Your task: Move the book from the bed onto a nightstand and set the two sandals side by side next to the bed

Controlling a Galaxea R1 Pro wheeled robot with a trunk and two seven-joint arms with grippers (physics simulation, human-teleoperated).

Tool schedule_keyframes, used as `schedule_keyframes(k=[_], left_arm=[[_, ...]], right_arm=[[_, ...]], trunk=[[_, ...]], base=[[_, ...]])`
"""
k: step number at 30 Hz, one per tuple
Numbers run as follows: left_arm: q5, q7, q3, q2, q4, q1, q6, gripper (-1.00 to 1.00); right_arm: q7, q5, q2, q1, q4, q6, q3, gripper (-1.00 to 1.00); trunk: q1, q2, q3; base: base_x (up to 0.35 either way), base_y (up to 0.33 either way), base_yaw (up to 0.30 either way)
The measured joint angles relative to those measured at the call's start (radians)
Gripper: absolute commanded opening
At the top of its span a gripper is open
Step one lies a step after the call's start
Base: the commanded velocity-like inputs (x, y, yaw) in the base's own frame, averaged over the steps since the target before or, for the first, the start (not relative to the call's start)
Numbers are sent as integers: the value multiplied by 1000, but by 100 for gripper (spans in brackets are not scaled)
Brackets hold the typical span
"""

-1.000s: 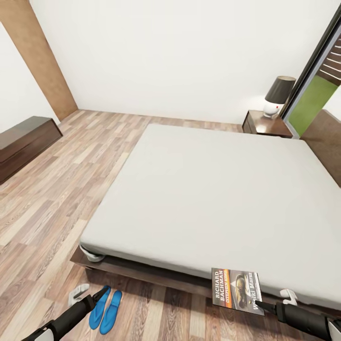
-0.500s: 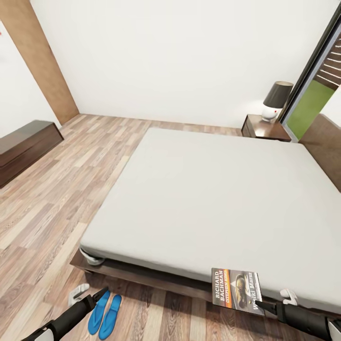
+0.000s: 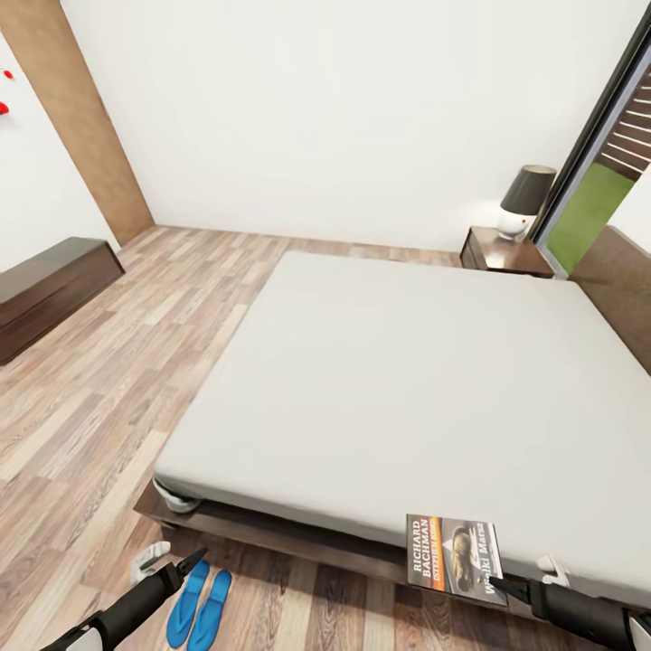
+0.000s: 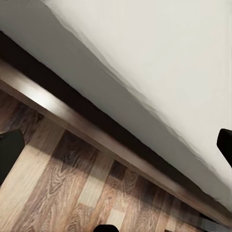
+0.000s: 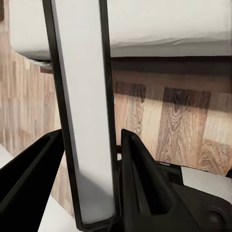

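At 5 o'clock of the head view, the right hand [image 3: 503, 585] grips the book [image 3: 455, 552] by its edge, holding it over the bed's [image 3: 407, 380] near rim. The left hand [image 3: 192, 562], at 7 o'clock, is spread open above the two sandals [image 3: 201, 601], lying side by side on the floor [image 3: 99, 362]. The nightstand [image 3: 506, 253] stands at 2 o'clock, bearing a lamp [image 3: 523, 201].
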Motion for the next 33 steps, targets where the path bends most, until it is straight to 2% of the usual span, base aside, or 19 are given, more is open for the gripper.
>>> schedule_keyframes(k=[4, 7, 20, 26, 31, 33], left_arm=[[0, 0, 0, 0, 0, 0, 0, 100], [0, 0, 0, 0, 0, 0, 0, 100], [0, 1, 0, 0, 0, 0, 0, 100], [0, 2, 0, 0, 0, 0, 0, 100], [0, 2, -1, 0, 1, 0, 0, 100], [0, 0, -1, 0, 1, 0, 0, 100]], right_arm=[[-1, -2, 0, 0, 86, 4, -9, -100], [-2, -5, 0, 0, 109, 4, -15, -100], [12, -7, -2, 0, 121, -6, -7, -100], [18, -7, -29, 0, 125, 0, -6, -100], [53, -6, -34, 0, 128, -8, -5, -100], [58, -6, -35, 0, 129, -34, -5, -100]], trunk=[[0, 0, 6], [0, 0, 10], [0, 0, 25], [0, 0, 31], [0, 0, 39], [0, 0, 43]], base=[[0, 0, 140], [0, 0, 59], [0, 0, 19], [0, 0, 1], [0, 0, 0], [0, 0, 0]])
